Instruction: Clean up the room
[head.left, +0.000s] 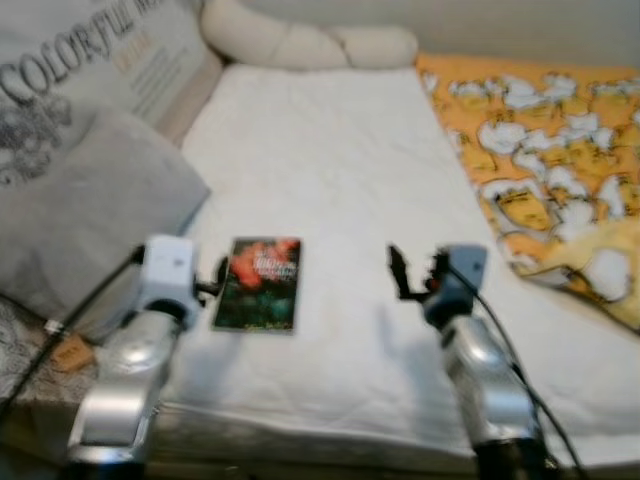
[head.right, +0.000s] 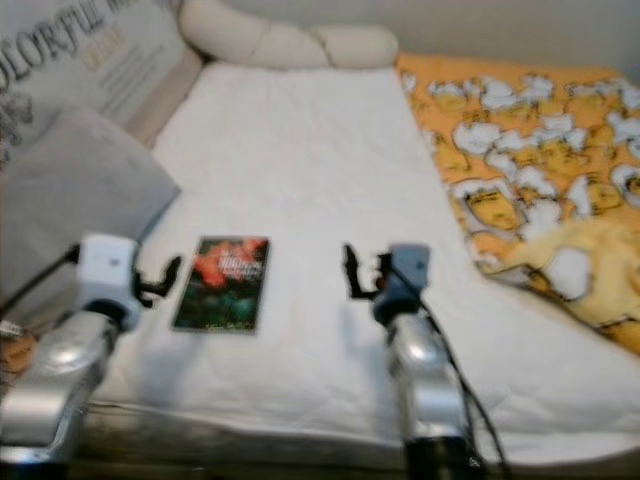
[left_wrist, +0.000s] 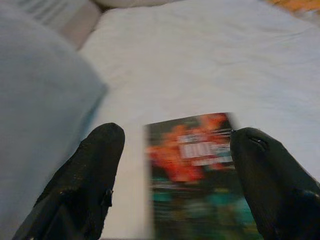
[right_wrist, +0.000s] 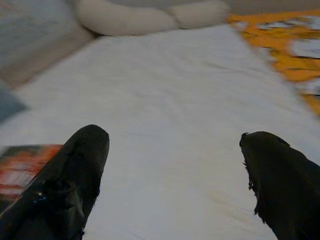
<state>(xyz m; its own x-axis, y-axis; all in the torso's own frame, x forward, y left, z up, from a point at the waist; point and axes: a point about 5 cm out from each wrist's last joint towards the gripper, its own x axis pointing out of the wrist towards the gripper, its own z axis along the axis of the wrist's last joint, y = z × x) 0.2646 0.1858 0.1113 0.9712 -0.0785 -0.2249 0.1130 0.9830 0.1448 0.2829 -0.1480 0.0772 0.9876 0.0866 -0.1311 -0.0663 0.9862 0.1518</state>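
Observation:
A dark book (head.left: 258, 283) with a red and green cover lies flat on the white bed sheet (head.left: 320, 170), near the bed's front edge. My left gripper (head.left: 212, 283) hovers just left of the book, open; in the left wrist view the book (left_wrist: 192, 170) lies between and beyond its two black fingertips (left_wrist: 97, 160). My right gripper (head.left: 410, 272) hangs open over bare sheet to the right of the book, a hand's width away, with nothing between its fingers (right_wrist: 80, 165).
Grey pillows (head.left: 80, 200) with printed lettering are stacked at the bed's left side. A cream knotted cushion (head.left: 310, 40) lies at the head. An orange patterned blanket (head.left: 540, 170) covers the right side of the bed. A brown tag (head.left: 70, 352) lies at the lower left.

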